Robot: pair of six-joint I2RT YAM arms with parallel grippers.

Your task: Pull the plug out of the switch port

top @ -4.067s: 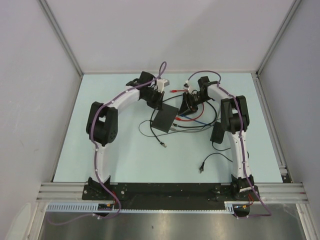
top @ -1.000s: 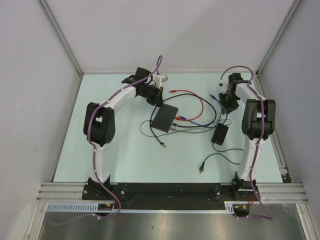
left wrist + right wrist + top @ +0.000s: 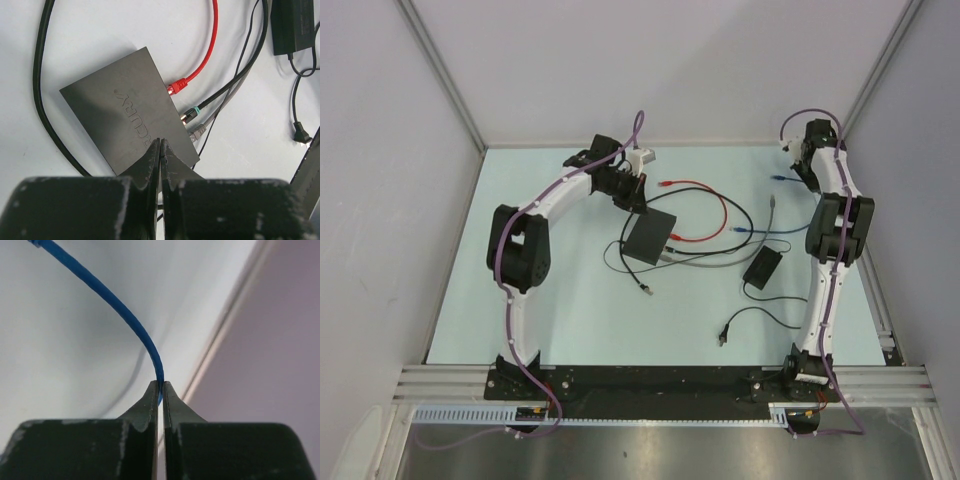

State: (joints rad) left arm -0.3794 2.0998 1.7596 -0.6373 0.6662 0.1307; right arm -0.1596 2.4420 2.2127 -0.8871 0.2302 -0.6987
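The switch (image 3: 650,237) is a flat black box on the table, also seen in the left wrist view as the switch (image 3: 120,112). My left gripper (image 3: 160,141) is shut, its tips over the switch's top face near one edge. A red plug (image 3: 176,87), a teal-collared black plug (image 3: 189,115) and a grey plug (image 3: 196,134) sit in its ports. My right gripper (image 3: 160,383) is shut on a thin blue cable (image 3: 115,305) up at the far right corner, where the top view shows the right gripper (image 3: 796,172). The blue plug (image 3: 740,232) lies on the table, apart from the switch.
A black adapter brick (image 3: 761,269) on a thin lead lies right of the switch. A loose black lead with a plug end (image 3: 723,338) lies nearer the arm bases. The enclosure's right wall and rail (image 3: 860,210) are close to the right arm.
My right gripper has shut on the blue cable and moved back toward the far right corner. The blue plug has slid right, away from the switch. The left arm has held still.
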